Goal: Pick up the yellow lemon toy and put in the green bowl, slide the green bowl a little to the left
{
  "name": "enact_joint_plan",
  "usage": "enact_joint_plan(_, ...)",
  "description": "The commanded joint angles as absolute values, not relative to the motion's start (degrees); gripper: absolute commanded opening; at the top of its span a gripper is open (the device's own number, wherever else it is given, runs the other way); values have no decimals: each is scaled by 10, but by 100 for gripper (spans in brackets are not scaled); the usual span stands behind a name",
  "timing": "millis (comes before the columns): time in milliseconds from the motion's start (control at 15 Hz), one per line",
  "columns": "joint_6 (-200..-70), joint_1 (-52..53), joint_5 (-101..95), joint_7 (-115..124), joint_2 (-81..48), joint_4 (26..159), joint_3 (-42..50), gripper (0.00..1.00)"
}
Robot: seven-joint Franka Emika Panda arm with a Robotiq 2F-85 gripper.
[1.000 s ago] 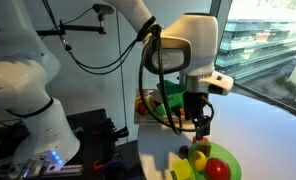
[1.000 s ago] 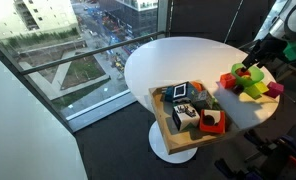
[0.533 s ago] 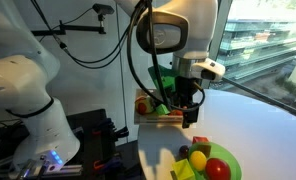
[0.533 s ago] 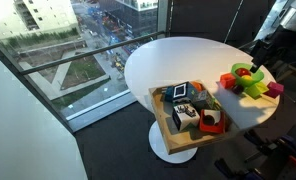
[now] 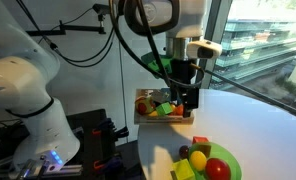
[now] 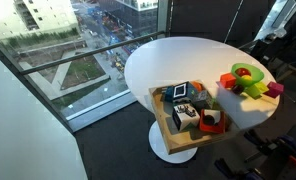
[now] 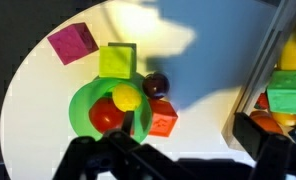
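Observation:
The yellow lemon toy lies inside the green bowl, next to a red round toy. In an exterior view the lemon shows in the bowl at the table's near edge. The bowl also shows in an exterior view. My gripper hangs well above the table, between the bowl and the wooden tray. In the wrist view its fingers are wide apart and hold nothing.
A dark maroon fruit, a red-orange block, a green block and a magenta block lie round the bowl. A wooden tray with several toys stands close by, also seen in an exterior view. The round table edge is near.
My gripper has risen from just over the bowl and moved back toward the tray. The lemon stays in the bowl.

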State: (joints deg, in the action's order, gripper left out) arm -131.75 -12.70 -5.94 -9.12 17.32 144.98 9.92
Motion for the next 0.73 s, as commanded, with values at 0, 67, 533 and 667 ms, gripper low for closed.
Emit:
enact_joint_plan(0, -1318, -123, -78, -85, 220, 1473, 98, 100)
enact_joint_plan(67, -1313, -121, -75, -88, 225, 1475, 98, 100)
enact_joint_plan(533, -1306, -115, -69, -91, 222, 1477, 100, 100)
enact_joint_plan(667, -1304, -115, -69, -93, 222, 1479, 100, 100)
